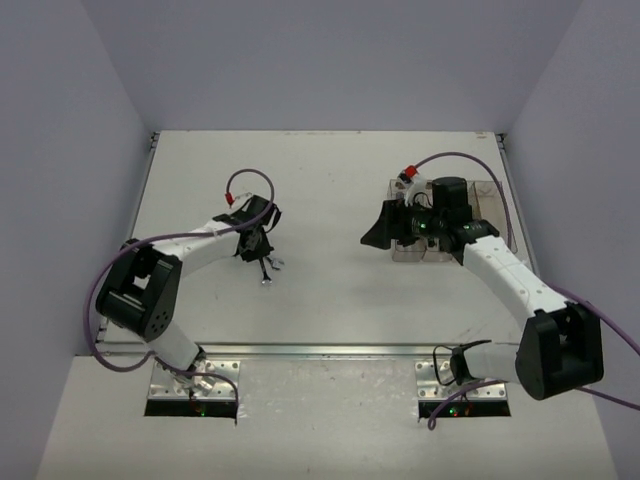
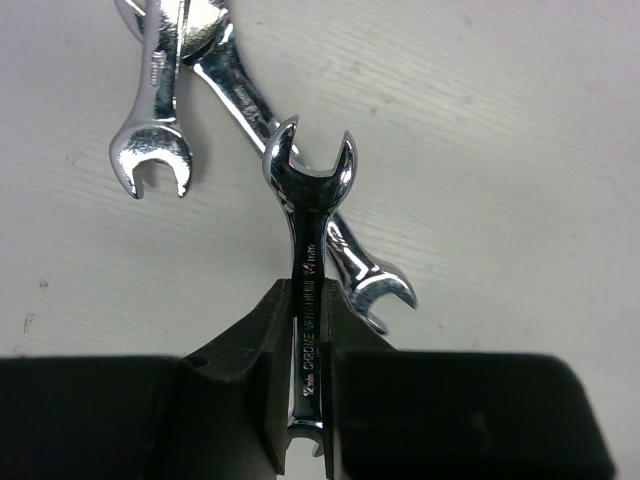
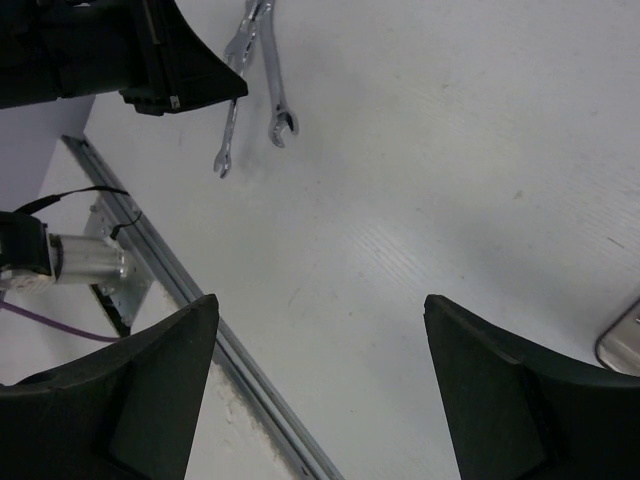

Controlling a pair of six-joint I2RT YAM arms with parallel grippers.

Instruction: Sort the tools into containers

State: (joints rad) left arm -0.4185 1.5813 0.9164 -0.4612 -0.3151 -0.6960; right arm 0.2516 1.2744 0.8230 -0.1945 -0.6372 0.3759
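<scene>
right end effector [image 3: 318, 310]: jaws wide apart | two wrenches [image 3: 281, 112]: flat on table [image 3: 450, 150]

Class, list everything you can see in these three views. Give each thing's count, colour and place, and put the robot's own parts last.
held wrench: one, silver, clamped in the left end effector
loose wrenches: two, silver, on the table beside the held one, overlapping at one end
containers: count hidden, clear, far right of the table, partly under the right arm
table: one, white, under everything
rail: one, silver, along the near edge
cables: two, purple, one looping from each arm
arms: two, black and white, bases at the near edge
left end effector: one, black, shut on the held wrench
right end effector: one, black, open and empty, by the containers
</scene>
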